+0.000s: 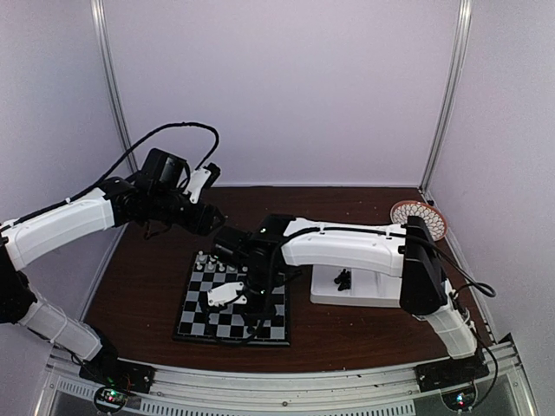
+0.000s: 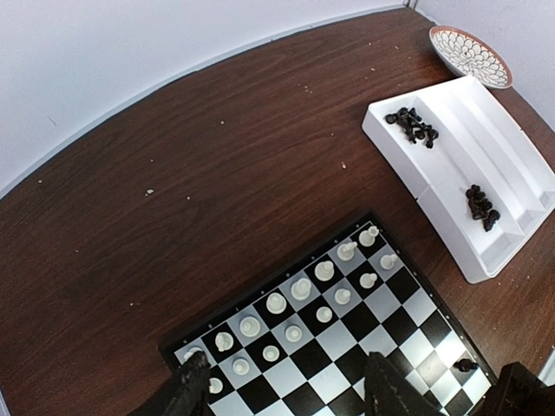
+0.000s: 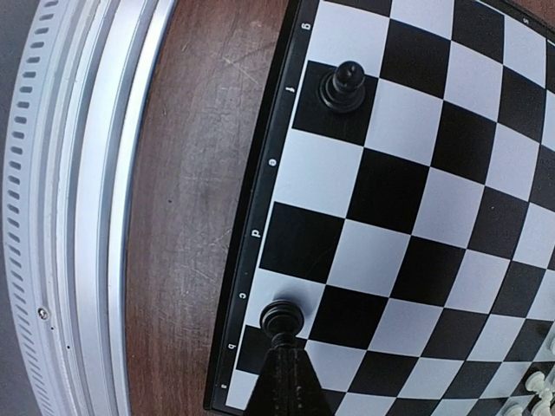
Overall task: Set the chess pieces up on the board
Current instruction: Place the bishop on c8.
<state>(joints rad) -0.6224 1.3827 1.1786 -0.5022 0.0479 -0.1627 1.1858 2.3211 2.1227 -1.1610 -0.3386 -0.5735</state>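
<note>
The board carries two rows of white chess pieces along its far edge. One black piece stands in the near edge row. My right gripper is low over the board's near edge. It is shut on the head of another black piece, whose base is at the pale square by the letter c. I cannot tell whether the base touches the board. My left gripper is open and empty, hovering above the board's far left corner. In the top view it sits behind the board.
A white divided tray right of the board holds two clumps of black pieces. A patterned round plate lies at the far right. A metal rail runs along the table's near edge, close to the board. The right arm spans the tray.
</note>
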